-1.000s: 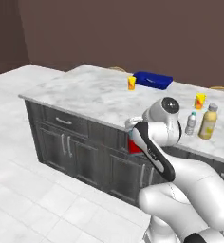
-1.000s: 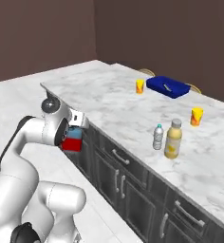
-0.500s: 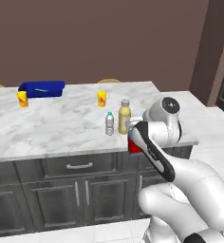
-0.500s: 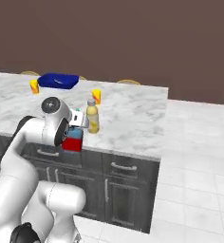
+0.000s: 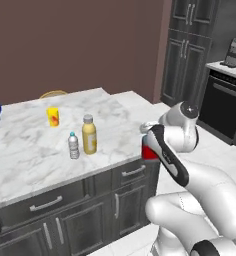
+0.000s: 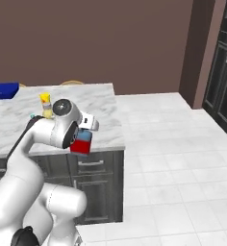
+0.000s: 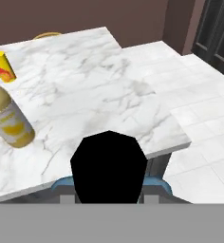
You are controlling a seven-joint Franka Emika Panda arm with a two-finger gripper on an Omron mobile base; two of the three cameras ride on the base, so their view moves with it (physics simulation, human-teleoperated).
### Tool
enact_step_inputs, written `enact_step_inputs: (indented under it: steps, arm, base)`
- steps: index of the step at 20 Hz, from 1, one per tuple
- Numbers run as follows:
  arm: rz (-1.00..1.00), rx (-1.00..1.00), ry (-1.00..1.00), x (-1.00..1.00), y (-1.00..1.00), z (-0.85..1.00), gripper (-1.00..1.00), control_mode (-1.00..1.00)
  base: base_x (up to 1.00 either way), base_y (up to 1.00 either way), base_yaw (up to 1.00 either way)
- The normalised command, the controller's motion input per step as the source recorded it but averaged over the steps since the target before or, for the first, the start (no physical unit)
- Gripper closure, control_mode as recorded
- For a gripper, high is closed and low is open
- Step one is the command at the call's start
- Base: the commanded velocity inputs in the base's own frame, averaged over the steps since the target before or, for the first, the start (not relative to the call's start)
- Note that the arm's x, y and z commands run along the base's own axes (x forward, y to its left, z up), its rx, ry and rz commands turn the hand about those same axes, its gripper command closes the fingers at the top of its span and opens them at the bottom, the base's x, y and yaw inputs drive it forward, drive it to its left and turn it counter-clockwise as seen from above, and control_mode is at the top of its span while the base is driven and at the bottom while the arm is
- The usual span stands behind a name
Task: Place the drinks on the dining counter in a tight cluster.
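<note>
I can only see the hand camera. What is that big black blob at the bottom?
Observer: It's the cap of a squat red-and-blue bottle, clamped in the gripper.
Visitor: Is it standing on the counter?
Observer: No, it hangs in the air by the front edge of the counter.
Visitor: Is anything next to the yellow bottle?
Observer: Yes, a small water bottle with a blue cap stands close beside the yellow bottle.

3 bottles: 1 water bottle point(image 5: 73, 146), 1 yellow bottle point(image 5: 89, 134), 1 red-and-blue bottle point(image 6: 81, 142); 2 yellow cups point(image 5: 53, 116).
</note>
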Motion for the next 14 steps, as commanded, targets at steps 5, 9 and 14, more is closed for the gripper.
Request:
enact_step_inputs:
  steps: [5,9,14]
  arm:
    - [0.00,-0.03,0.00,0.09,0.09,-0.01,1.00,-1.00]
    - [0.00,-0.12,0.00,0.45,0.38,-0.02,1.00,-1.00]
    - [0.00,-0.07,0.00,0.44,0.26,-0.03,1.00,-1.00]
  base:
    - [0.32,0.38,-0.07]
    - [0.00,0.00,0.00]
    - [0.00,0.00,0.00]
